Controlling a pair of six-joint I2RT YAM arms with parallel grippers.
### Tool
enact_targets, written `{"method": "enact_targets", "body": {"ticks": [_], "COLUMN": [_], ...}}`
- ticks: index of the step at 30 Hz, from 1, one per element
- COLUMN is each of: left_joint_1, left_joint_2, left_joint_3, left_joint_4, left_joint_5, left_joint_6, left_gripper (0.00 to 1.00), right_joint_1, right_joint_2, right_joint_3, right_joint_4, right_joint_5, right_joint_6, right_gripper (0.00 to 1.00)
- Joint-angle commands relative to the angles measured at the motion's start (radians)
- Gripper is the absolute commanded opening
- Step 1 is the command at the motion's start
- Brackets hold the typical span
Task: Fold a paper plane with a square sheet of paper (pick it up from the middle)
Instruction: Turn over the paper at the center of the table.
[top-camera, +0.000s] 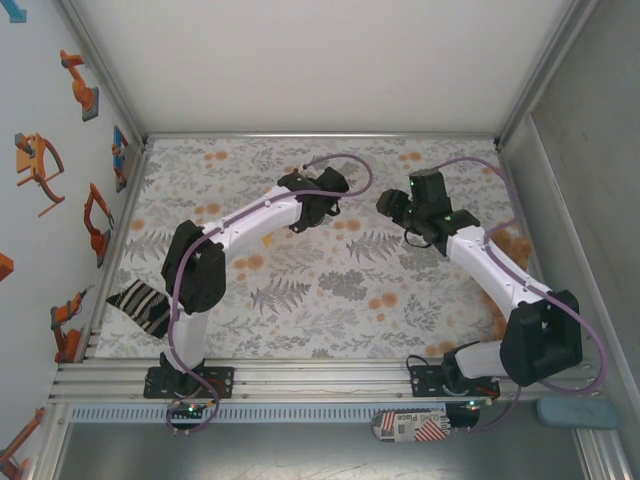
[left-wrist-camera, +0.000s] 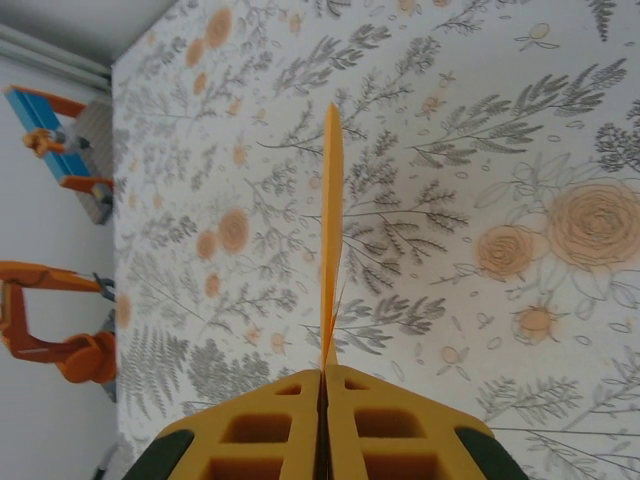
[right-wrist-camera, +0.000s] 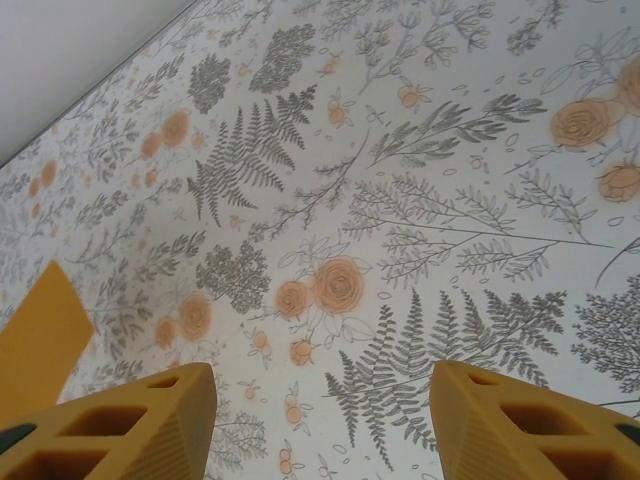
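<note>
Floral cloth (top-camera: 330, 290), walls (top-camera: 300, 60) on three sides. Left gripper (left-wrist-camera: 323, 380) pinches paper (left-wrist-camera: 331, 230) above cloth; right gripper (right-wrist-camera: 322, 415) released.

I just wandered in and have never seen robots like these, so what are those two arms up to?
Two robot arms are working over a flowered cloth. The left gripper is shut on a thin orange-yellow paper, holding it edge-on above the cloth. The right gripper hangs open and empty nearby. How far the folding has got cannot be told.
</note>
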Motion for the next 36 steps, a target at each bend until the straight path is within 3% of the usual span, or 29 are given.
{"method": "enact_targets", "body": {"ticks": [1, 3, 6, 16, 19, 24, 28, 31, 33, 36], "left_joint_1": [0.002, 0.003, 0.000, -0.042, -0.048, -0.034, 0.011, 0.076, 0.129, 0.214], "left_joint_2": [-0.015, -0.014, -0.016, 0.075, 0.090, 0.065, -0.006, -0.085, -0.149, -0.248], "left_joint_3": [0.012, 0.010, -0.020, -0.082, -0.075, -0.109, -0.171, -0.256, -0.338, -0.483], "left_joint_4": [0.022, 0.063, 0.139, 0.196, 0.209, 0.298, 0.393, 0.485, 0.566, 0.672], "left_joint_5": [-0.107, -0.108, 0.002, 0.261, 0.394, 0.620, 0.794, 0.948, 1.032, 1.091], "left_joint_6": [0.125, 0.171, 0.186, 0.057, 0.015, -0.048, -0.114, -0.198, -0.268, -0.358], "left_gripper": [0.09, 0.08, 0.08, 0.12, 0.17, 0.29, 0.45, 0.58, 0.65, 0.72], "right_joint_1": [-0.017, -0.026, -0.034, -0.041, -0.042, -0.043, -0.044, -0.043, -0.036, 0.004], "right_joint_2": [-0.039, -0.047, -0.051, -0.061, -0.067, -0.082, -0.070, -0.036, 0.008, 0.079], "right_joint_3": [-0.024, -0.035, -0.041, -0.047, -0.049, -0.057, -0.047, -0.022, 0.006, 0.041], "right_joint_4": [-0.019, -0.023, -0.032, -0.067, -0.081, -0.097, -0.108, -0.094, -0.084, -0.075], "right_joint_5": [0.046, 0.055, 0.057, 0.085, 0.103, 0.128, 0.109, 0.025, -0.063, -0.113], "right_joint_6": [0.032, 0.041, 0.048, 0.056, 0.061, 0.073, 0.055, 0.005, -0.028, -0.040], "right_gripper": [0.57, 0.57, 0.57, 0.56, 0.56, 0.56, 0.57, 0.61, 0.75, 0.76]}}
